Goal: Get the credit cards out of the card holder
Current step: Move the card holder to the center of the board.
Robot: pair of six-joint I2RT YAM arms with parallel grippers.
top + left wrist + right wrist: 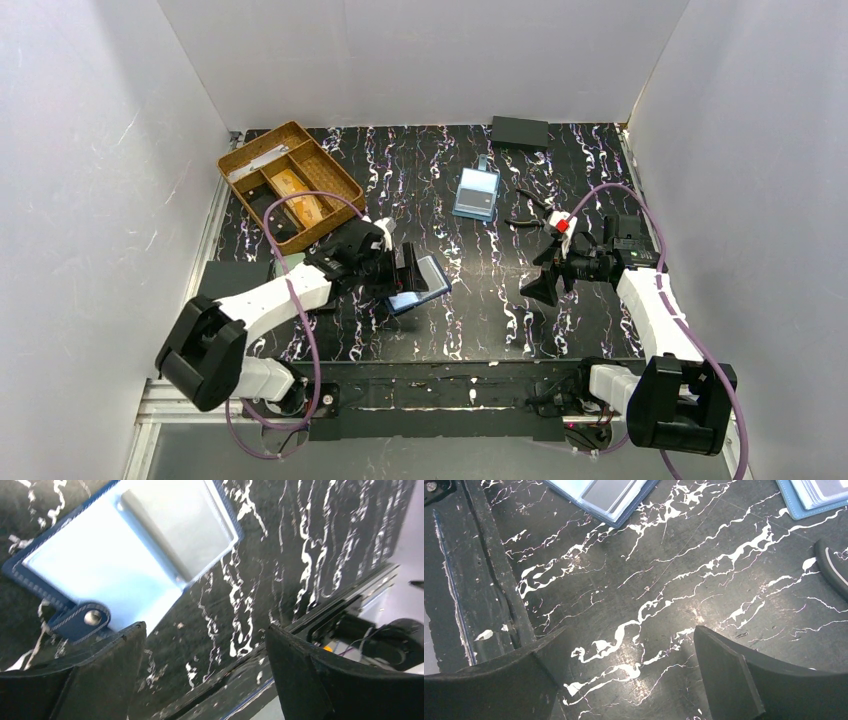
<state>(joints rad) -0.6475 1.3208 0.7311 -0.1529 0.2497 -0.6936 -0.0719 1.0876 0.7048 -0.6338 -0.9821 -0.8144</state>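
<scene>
The navy card holder (430, 278) lies open on the black marbled mat, its light blue inner slots facing up. In the left wrist view the holder (115, 560) shows its snap tab (80, 620) and a greyish card (182, 522) in a slot. My left gripper (408, 270) is open and empty just above the holder, its jaws (205, 635) over the holder's edge. My right gripper (548, 274) is open and empty over bare mat (629, 632), to the right of the holder. The holder's corner (599, 497) shows at the top of the right wrist view. Orange cards (292, 184) lie in the wooden tray.
A wooden compartment tray (240, 155) stands at the back left. A light blue clear case (477, 193) lies at the back middle, also in the right wrist view (814, 497). A black box (520, 131) sits at the back edge. Pliers (530, 214) lie near the right arm.
</scene>
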